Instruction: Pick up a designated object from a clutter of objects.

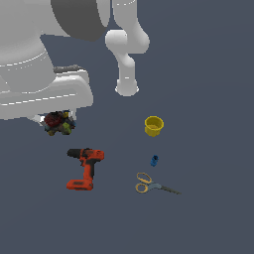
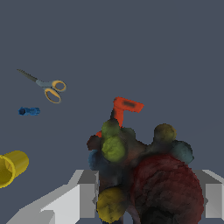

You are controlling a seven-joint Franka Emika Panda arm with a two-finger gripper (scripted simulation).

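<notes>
Wrist view: gripper fingers on either side of the mottled lump, which hides most of the drill.

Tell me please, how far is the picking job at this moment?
Done: the gripper has reached the mottled lump, and the fingers stand on either side of it in the wrist view. In hand: the grasp; whether it is closed or lifted cannot be told. Left: raising it clear of the drill, cup and scissors.
</notes>
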